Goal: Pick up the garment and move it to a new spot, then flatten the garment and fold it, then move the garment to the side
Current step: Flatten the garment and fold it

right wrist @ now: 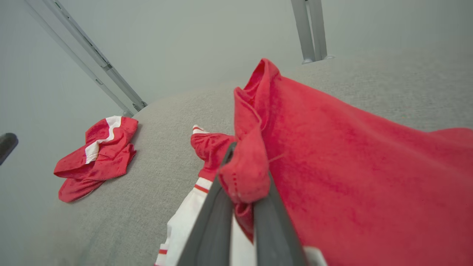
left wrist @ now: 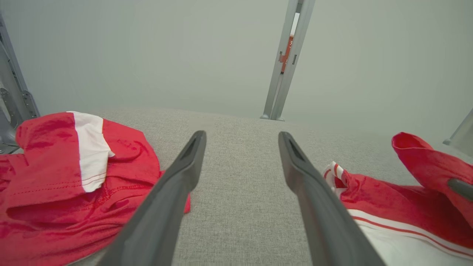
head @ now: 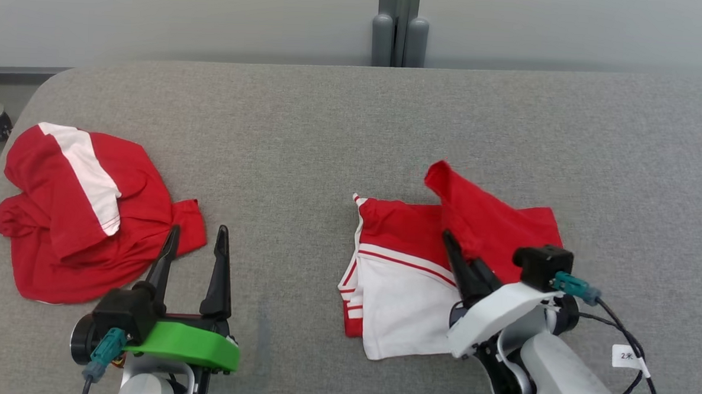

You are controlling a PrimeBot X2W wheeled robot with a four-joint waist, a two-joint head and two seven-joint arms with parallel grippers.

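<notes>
The garment (head: 407,264), red with white panels and red stripes, lies part-folded on the grey table right of centre. My right gripper (head: 451,241) is shut on a red flap of it, and the flap stands up in a peak. In the right wrist view the red cloth (right wrist: 351,166) drapes over the gripper (right wrist: 240,177), bunched between the fingers. The garment (left wrist: 388,207) also lies at the right of the left wrist view. My left gripper (head: 199,232) hovers open over bare table, holding nothing, its fingers (left wrist: 184,173) spread wide.
A second red garment (head: 84,209) with a white stripe lies crumpled near the table's left edge, just left of my left gripper. The grey fabric table (head: 354,132) has a rounded far-left corner. Grey posts (head: 400,27) stand behind its far edge.
</notes>
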